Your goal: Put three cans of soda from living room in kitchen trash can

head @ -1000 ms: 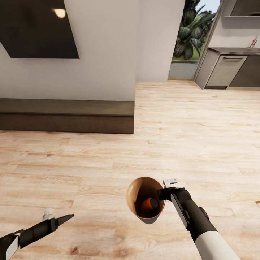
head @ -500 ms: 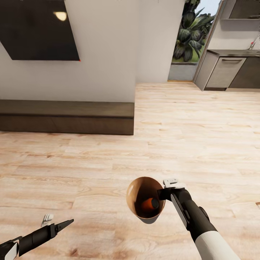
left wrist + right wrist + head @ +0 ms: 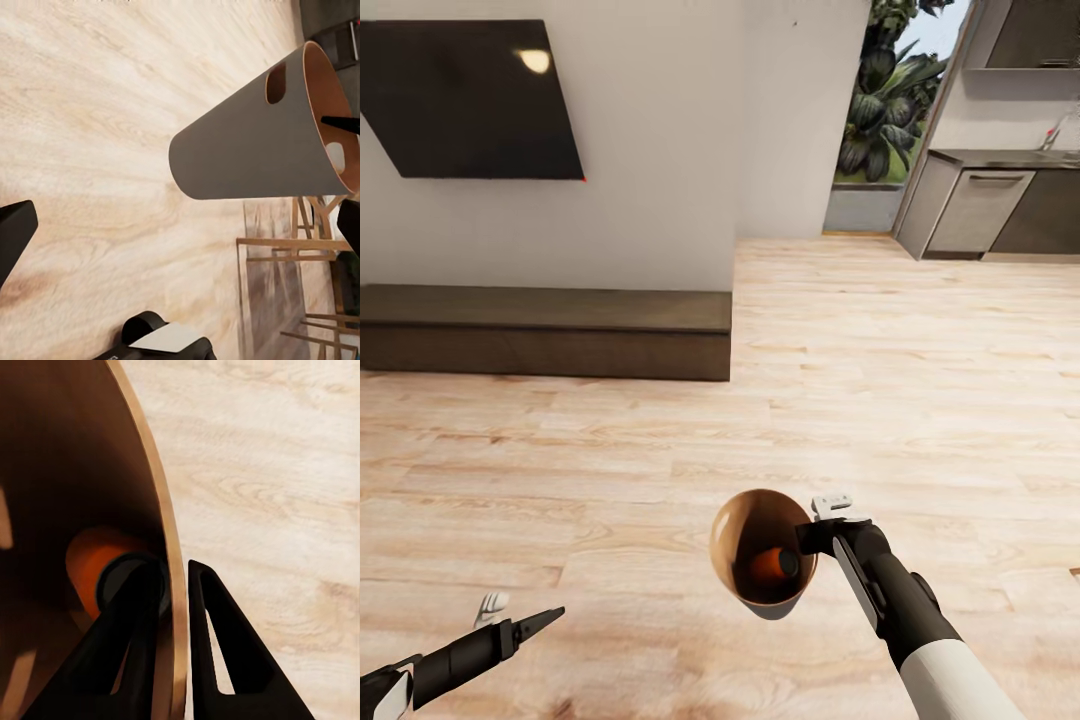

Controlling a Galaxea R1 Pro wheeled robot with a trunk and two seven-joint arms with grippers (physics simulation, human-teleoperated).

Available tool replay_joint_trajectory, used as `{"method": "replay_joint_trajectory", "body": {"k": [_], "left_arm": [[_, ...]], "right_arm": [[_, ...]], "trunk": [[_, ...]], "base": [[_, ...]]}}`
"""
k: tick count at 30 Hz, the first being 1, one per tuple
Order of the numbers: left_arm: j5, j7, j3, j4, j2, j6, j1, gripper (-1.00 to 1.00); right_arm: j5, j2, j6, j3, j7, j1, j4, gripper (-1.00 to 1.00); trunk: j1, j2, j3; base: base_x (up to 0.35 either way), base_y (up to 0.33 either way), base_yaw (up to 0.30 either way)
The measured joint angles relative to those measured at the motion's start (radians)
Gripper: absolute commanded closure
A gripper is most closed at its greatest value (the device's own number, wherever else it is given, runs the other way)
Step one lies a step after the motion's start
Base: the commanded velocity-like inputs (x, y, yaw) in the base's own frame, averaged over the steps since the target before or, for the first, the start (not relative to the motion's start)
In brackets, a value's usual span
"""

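Note:
My right gripper (image 3: pixel 806 540) is shut on the rim of the trash can (image 3: pixel 732 535), a pale grey tapered bin with a glossy orange-brown inside, held tilted above the wood floor. One finger is inside the wall and one outside (image 3: pixel 217 637). An orange soda can (image 3: pixel 768 567) lies inside the bin, its dark round end beside the inner finger (image 3: pixel 86 562). From the left wrist view the bin's grey outside (image 3: pixel 247 142) shows with its handle hole. My left gripper (image 3: pixel 530 618) hangs low at the left, open and empty. The other two cans are out of view.
A long low dark bench (image 3: pixel 545 330) runs along the white wall under the wall TV (image 3: pixel 470 100). Far right is the kitchen: grey cabinets and steel-fronted dishwasher (image 3: pixel 972 212), beside a tall window with plants (image 3: pixel 885 100). Open wood floor (image 3: pixel 880 380) lies between.
The whole view has shifted a little, so the camera has moved. My left arm has stayed in about the same place at the lower left. The right gripper and the bin hold the same pose.

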Motion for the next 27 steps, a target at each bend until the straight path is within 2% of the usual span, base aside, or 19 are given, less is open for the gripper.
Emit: {"method": "replay_joint_trajectory", "body": {"k": [27], "left_arm": [[0.001,0.0,0.0,0.0,0.0,0.0,0.0,-1.0]], "right_arm": [[-0.001,0.0,-0.001,0.0,0.0,0.0,0.0,1.0]], "trunk": [[0.0,0.0,0.045]], "base": [[0.0,0.0,-0.021]]}}
